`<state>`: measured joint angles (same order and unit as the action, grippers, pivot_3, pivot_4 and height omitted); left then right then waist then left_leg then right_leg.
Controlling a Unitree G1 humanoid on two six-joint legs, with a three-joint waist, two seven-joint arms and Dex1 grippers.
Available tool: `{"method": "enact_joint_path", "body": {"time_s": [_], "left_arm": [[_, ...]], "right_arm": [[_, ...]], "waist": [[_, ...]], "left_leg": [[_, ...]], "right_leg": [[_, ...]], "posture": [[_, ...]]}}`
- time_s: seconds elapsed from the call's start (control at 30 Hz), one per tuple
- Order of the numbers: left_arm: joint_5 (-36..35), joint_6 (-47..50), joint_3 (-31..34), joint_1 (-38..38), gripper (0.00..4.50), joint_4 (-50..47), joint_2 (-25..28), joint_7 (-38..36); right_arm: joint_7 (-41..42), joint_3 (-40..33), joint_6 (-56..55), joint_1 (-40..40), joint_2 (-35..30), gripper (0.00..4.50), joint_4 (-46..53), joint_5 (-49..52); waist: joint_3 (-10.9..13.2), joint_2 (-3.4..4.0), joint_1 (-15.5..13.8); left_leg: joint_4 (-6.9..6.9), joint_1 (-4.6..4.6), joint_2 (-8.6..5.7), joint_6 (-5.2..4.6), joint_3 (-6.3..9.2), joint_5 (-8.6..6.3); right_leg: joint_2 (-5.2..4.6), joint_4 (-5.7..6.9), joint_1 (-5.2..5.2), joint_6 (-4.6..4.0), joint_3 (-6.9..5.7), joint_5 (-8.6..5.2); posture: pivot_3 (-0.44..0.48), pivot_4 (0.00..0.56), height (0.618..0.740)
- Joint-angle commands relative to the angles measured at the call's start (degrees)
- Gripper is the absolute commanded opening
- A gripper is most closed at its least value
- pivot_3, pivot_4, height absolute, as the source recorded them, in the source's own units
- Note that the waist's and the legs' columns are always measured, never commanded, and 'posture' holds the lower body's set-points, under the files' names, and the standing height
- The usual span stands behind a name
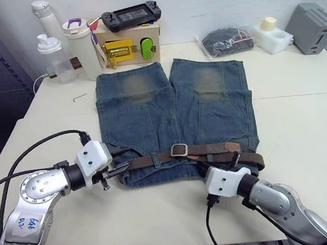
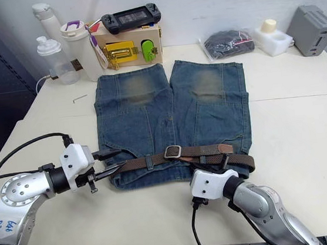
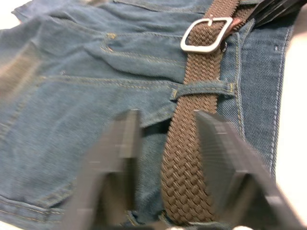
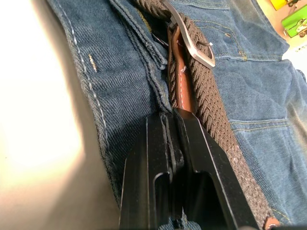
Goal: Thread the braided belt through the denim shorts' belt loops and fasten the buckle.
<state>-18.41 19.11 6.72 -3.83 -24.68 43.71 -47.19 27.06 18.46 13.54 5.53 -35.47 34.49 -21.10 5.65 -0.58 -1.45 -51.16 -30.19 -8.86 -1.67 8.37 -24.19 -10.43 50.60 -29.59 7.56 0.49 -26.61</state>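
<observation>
Between the spread left fingers (image 3: 122, 143) the braided belt (image 3: 192, 143) is lying, running lengthwise away toward the buckle (image 3: 206, 34); the right fingers (image 4: 165, 143) are pressing together beside it.

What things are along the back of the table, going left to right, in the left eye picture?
White bottle → clear shaker bottle → white cup with purple lid → wooden box with a game console on top → black bag → white block → grey box.
</observation>
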Motion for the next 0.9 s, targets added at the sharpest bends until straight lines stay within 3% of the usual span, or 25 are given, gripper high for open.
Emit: {"method": "enact_joint_path", "body": {"time_s": [0.03, 0.07, 0.1, 0.37, 0.7, 0.9], "left_arm": [[-2.11, 0.63, 2.02, -0.75, 4.04, -0.46, -1.51, 1.39], [-2.11, 0.68, 2.02, -0.87, 4.46, -0.15, -1.74, 1.54], [-1.56, 0.57, 1.49, -0.91, 4.49, 0.34, -1.62, 1.37], [11.83, -10.91, -5.88, -4.02, 4.49, 7.08, 0.40, 1.78], [15.16, -14.82, -6.56, -2.78, 4.49, 6.49, 2.64, -0.28], [18.33, -15.29, -7.12, -4.40, 4.49, 7.39, 2.76, 2.24]], "right_arm": [[0.54, 0.80, 1.24, 1.02, 0.81, 0.00, -1.75, -1.75], [0.58, 0.98, 1.32, 0.92, 1.15, 0.00, -1.75, -1.92], [0.63, 1.23, 1.39, 0.74, 1.54, 0.00, -1.75, -2.13], [1.39, 1.65, 2.17, -0.34, 3.81, 0.00, -1.73, -3.28], [1.57, 1.38, 2.74, -0.08, 4.71, 0.00, -1.29, -3.92], [1.79, 2.01, 2.89, -0.66, 5.59, 0.00, -1.64, -4.15]], "waist": [[-0.01, -0.02, -0.06], [-0.02, -0.04, -0.08], [-0.03, -0.06, -0.07], [-0.03, -0.06, 0.08], [-0.03, -0.06, 0.15], [-0.03, -0.06, 0.15]], "left_leg": [[-0.02, 0.01, 0.00, 0.00, 0.00, 0.00], [-0.03, 0.01, 0.00, 0.00, 0.00, 0.00], [-0.04, 0.00, 0.00, 0.01, 0.00, 0.01], [-0.01, 0.01, 0.02, 0.02, -0.03, 0.01], [0.00, 0.01, 0.02, 0.02, -0.03, 0.00], [0.00, 0.01, 0.02, 0.03, -0.03, 0.00]], "right_leg": [[0.00, 0.00, 0.01, 0.00, 0.01, 0.00], [0.00, 0.00, 0.02, 0.00, 0.00, 0.00], [0.00, 0.00, 0.02, 0.00, 0.00, 0.00], [-0.01, 0.07, -0.03, 0.00, 0.00, 0.00], [0.00, 0.18, -0.09, 0.00, 0.00, -0.01], [0.01, 0.20, -0.11, 0.00, 0.00, -0.01]], "posture": [[0.000, 0.150, 0.645], [0.000, 0.150, 0.645], [0.000, 0.150, 0.645], [0.000, 0.150, 0.645], [0.000, 0.150, 0.645], [0.000, 0.150, 0.645]]}}
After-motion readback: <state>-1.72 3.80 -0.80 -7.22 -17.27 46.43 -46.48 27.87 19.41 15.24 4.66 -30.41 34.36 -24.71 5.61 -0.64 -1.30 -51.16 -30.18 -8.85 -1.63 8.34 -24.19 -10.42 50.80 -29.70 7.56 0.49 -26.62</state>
